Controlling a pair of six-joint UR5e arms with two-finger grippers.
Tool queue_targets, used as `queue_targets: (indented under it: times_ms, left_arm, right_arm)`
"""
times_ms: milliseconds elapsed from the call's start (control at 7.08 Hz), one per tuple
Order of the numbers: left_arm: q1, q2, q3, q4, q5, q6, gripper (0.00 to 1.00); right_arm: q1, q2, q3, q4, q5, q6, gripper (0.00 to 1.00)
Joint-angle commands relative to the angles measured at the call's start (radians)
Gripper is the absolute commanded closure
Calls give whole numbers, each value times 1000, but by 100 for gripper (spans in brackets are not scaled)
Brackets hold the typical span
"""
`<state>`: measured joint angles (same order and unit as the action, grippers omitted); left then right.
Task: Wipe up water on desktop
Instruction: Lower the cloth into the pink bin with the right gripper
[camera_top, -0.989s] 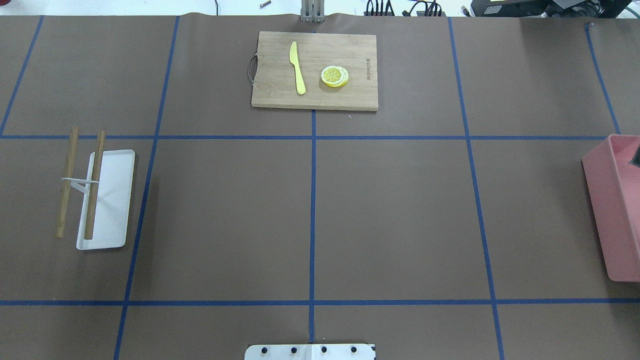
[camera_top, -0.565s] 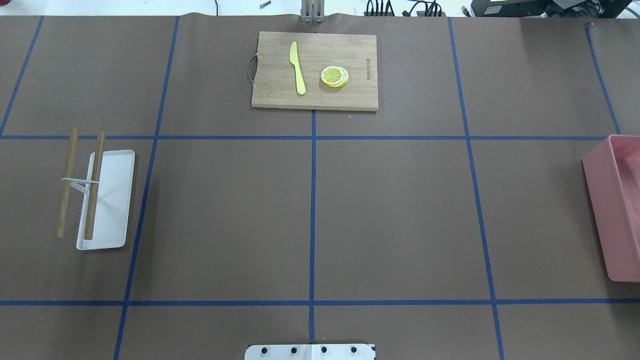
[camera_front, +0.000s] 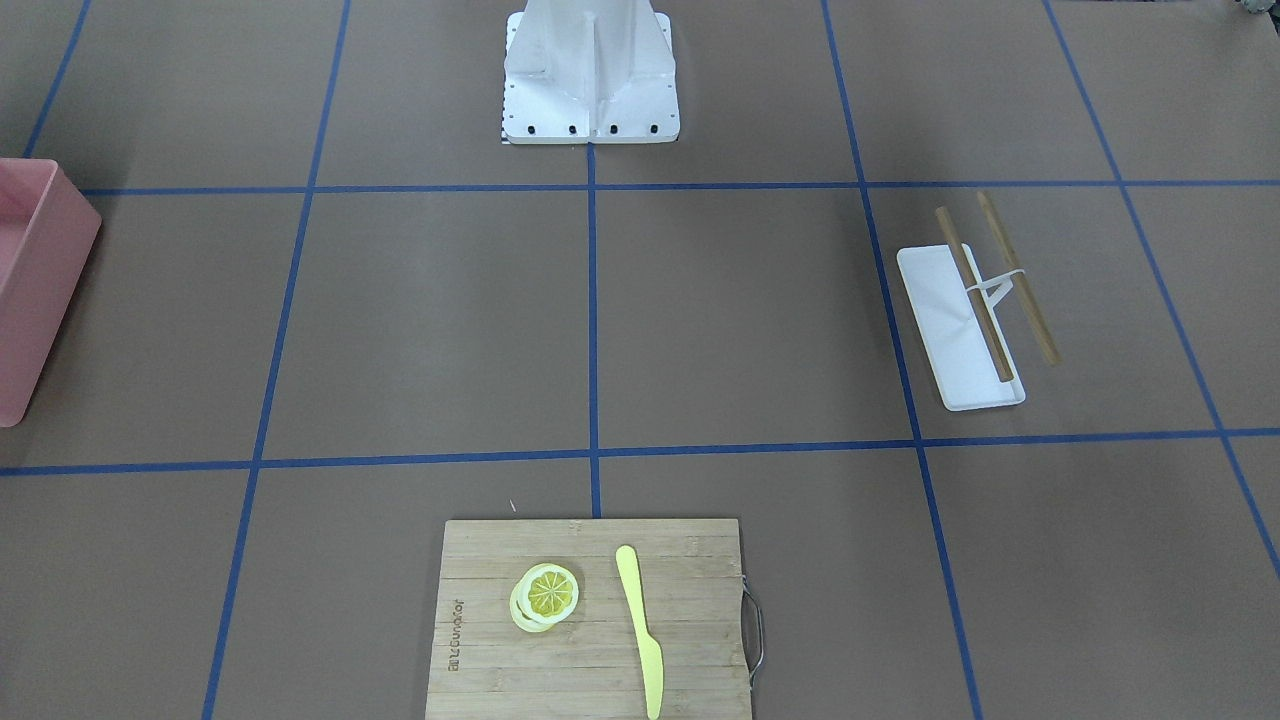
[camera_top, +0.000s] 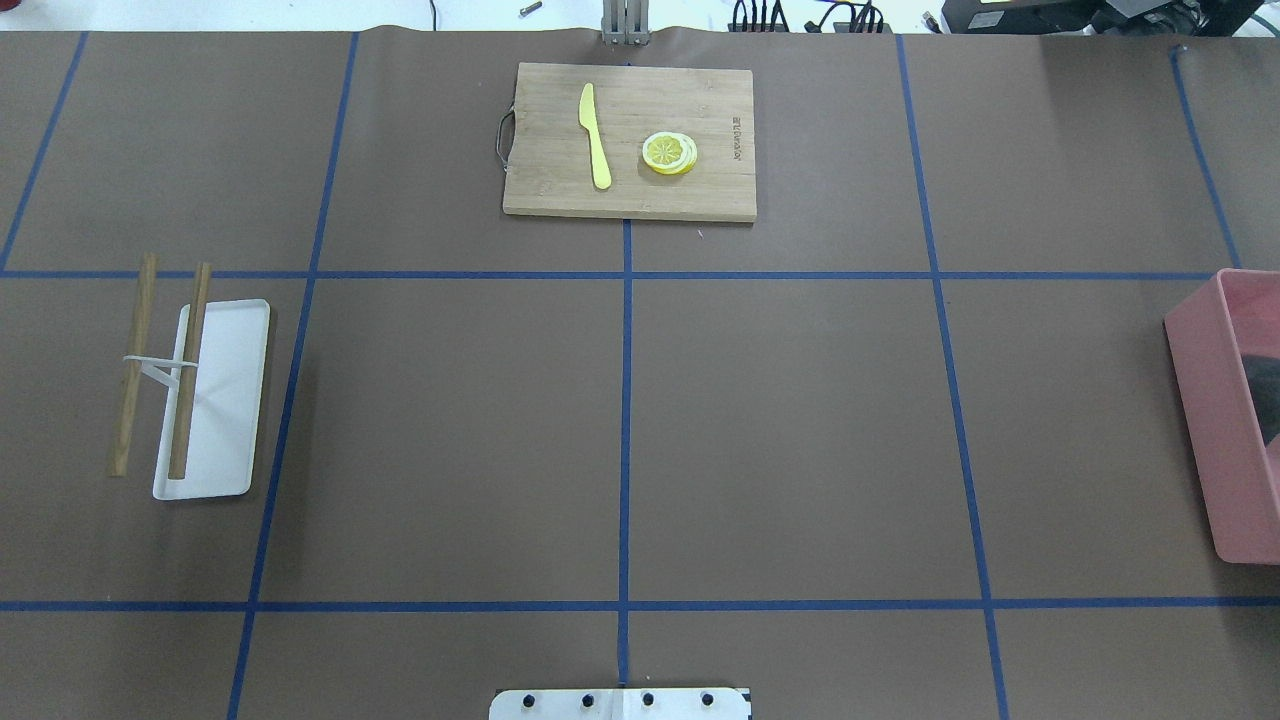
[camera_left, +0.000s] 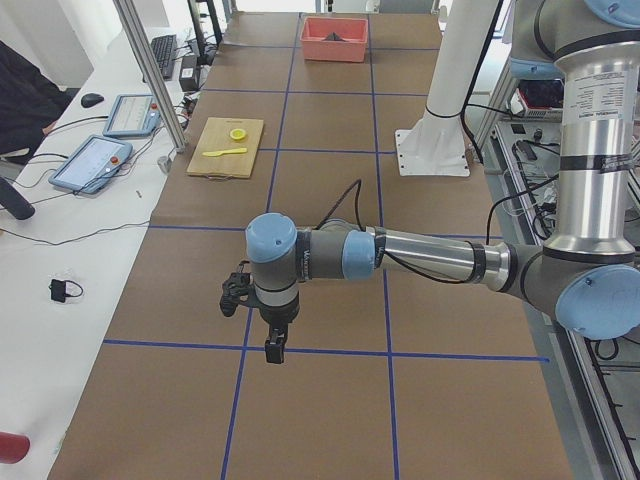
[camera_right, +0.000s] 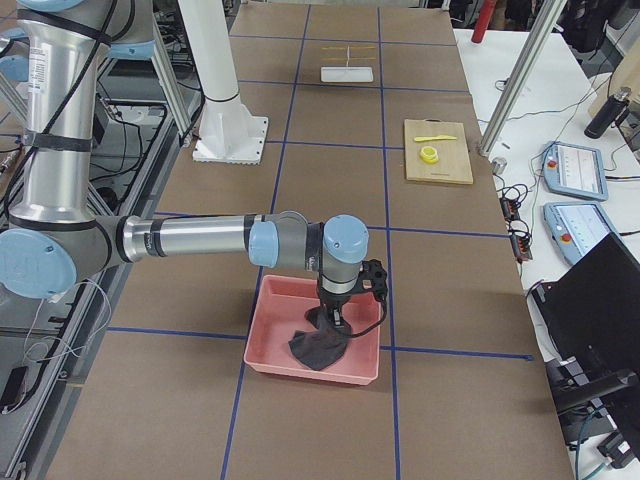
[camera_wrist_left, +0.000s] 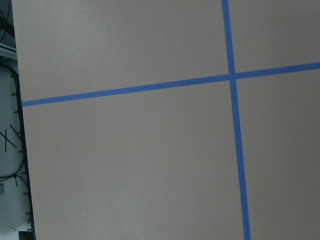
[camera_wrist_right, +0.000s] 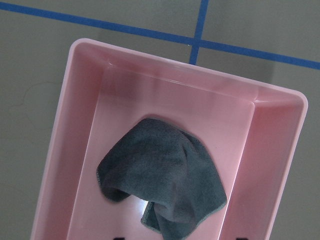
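Observation:
The desktop is brown with blue tape lines, and no water shows on it in any view. A dark grey cloth sits bunched inside the pink bin at the table's right end. In the exterior right view my right gripper hangs just over the cloth, not touching it. It is open. My left gripper hovers above the bare desktop near a tape crossing, seen only in the exterior left view, so I cannot tell its state.
A bamboo cutting board at the far middle carries a yellow knife and lemon slices. On the left, a white tray has two wooden sticks lying across it. The robot base stands at the near edge.
In the overhead view a dark shape at the bin's upper right edge vanished, and a dark patch now shows lower down inside the bin. Nothing else moved.

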<state>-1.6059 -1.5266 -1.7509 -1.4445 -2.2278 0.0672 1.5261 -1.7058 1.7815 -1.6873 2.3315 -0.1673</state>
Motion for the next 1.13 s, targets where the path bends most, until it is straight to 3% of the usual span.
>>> queue_targets:
  times_ms: [0, 565, 989]
  left_arm:
    - [1, -1, 8, -2, -44, -56, 2]
    - [4, -3, 76, -54, -44, -61, 2]
    - [4, -3, 80, -56, -44, -61, 2]
  right_arm:
    - [0, 24, -53, 11, 6, 11, 0]
    - [-1, 37, -77, 66, 44, 67, 0]
    - [-1, 128, -105, 66, 57, 289, 0]
